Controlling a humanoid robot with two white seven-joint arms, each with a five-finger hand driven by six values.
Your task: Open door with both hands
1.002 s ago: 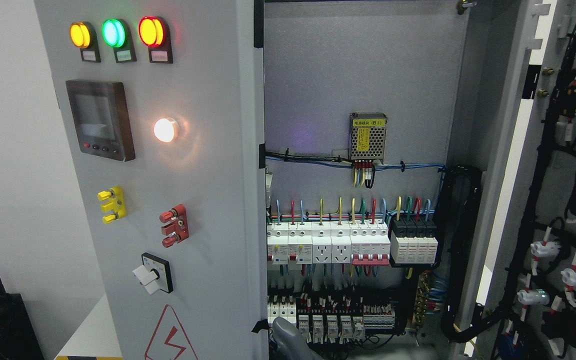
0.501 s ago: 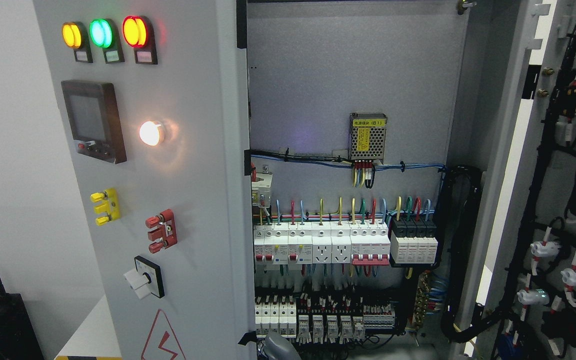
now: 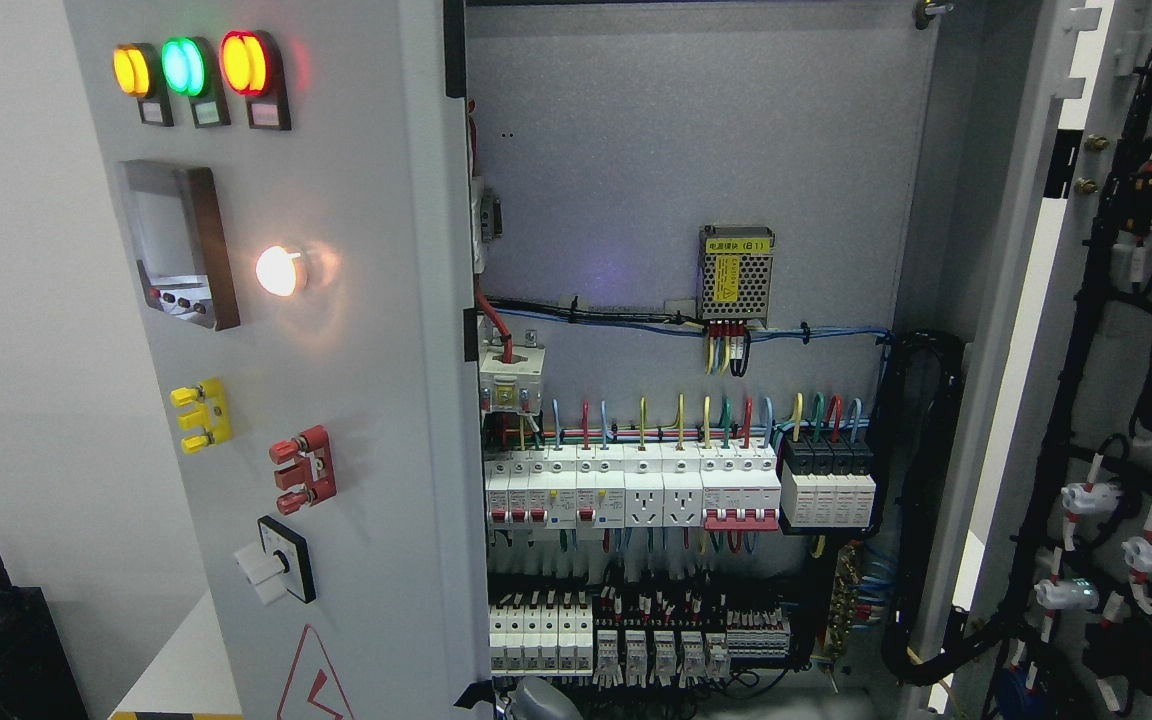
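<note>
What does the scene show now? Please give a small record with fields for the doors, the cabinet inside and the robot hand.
left door: left door swung partly open, lamps and switches on its face
right door: right door wide open, black wiring on its inner side
cabinet inside: breakers in a row, coloured wires above
hand: grey hand at the bottom edge by the left door's edge; side and fingers cannot be told
</note>
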